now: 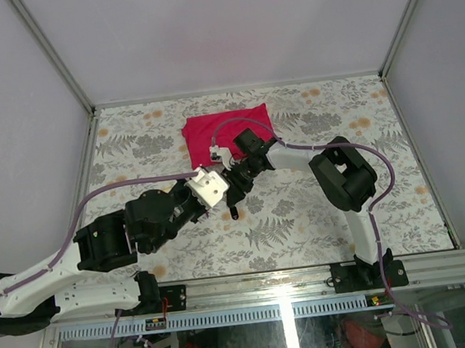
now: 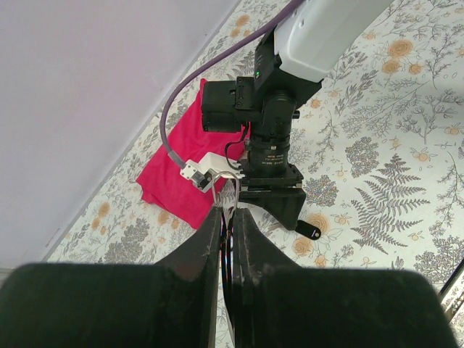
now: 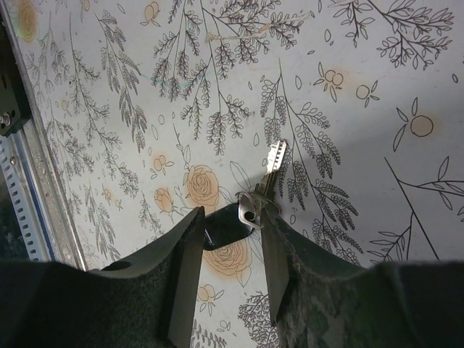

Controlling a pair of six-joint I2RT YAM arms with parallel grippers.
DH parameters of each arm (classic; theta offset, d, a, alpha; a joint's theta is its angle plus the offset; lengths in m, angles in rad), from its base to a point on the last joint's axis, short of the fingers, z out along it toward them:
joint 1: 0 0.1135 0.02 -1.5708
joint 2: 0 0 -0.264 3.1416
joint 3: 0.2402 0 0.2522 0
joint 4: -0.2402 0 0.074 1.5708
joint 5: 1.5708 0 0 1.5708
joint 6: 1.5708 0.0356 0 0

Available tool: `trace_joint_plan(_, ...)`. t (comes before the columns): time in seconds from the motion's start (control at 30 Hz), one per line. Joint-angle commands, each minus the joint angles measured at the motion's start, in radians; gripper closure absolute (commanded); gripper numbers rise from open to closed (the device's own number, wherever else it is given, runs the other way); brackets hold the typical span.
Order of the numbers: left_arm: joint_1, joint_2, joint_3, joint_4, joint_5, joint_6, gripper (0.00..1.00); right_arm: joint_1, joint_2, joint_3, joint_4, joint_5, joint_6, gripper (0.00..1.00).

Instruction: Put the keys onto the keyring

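Note:
My left gripper (image 2: 226, 215) is shut on the keyring (image 2: 228, 250), a thin silver ring seen edge-on between its fingers and held above the table. In the top view the left gripper (image 1: 223, 193) meets my right gripper (image 1: 239, 183) mid-table. A silver key lies beside a black fob on the floral table. In the right wrist view it sits between the spread fingers of the right gripper (image 3: 230, 239), which is open. The black fob also shows in the left wrist view (image 2: 308, 230) and the top view (image 1: 235, 214). No other keys are in view.
A red cloth (image 1: 228, 132) lies at the back of the table, just behind the grippers; it also shows in the left wrist view (image 2: 177, 174). The metal rail of the table's near edge (image 3: 29, 196) is at the left of the right wrist view. Grey walls enclose the table.

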Motion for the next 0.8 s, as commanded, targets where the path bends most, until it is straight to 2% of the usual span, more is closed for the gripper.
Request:
trace_joint_plan(0.0, 0.006, 0.0, 0.042, 0.024, 0.007, -0.002, 1.0, 0.0, -0.023, 0.03, 0.027, -0.033, 0.015, 0.57)
trace_joint_plan(0.77, 0.004, 0.0, 0.038, 0.016, 0.005, -0.007, 1.0, 0.019, 0.032, 0.038, 0.004, 0.014, -0.003, 0.58)
